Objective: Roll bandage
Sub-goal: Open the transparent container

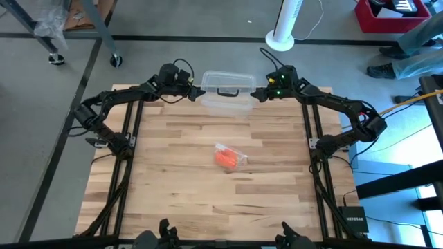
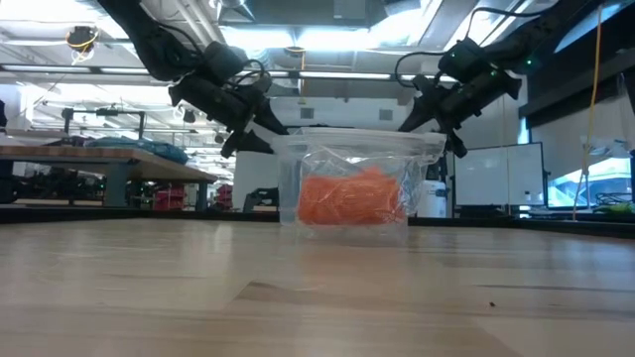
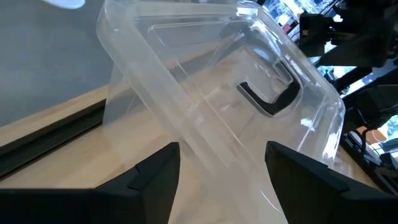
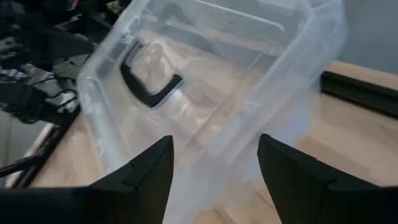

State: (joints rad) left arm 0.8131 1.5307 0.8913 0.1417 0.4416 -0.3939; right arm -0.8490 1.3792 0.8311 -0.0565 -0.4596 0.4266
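Overhead and table-level views share the clear box [image 1: 226, 90], which both wrist cameras face closely

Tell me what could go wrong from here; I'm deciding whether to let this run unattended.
The clear box sits at the table's far edge between the open left gripper and right gripper; an uneven push might tip it off. The orange bandage lies mid-table, partly wrapped in clear plastic, which could foul a grasp.

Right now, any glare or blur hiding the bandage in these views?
High view: bandage sharp, evenly lit, with a short shadow. Low view: seen through its clear bag, still bright orange; ceiling lights blown out. Both wrist views: only the box, with soft reflections.
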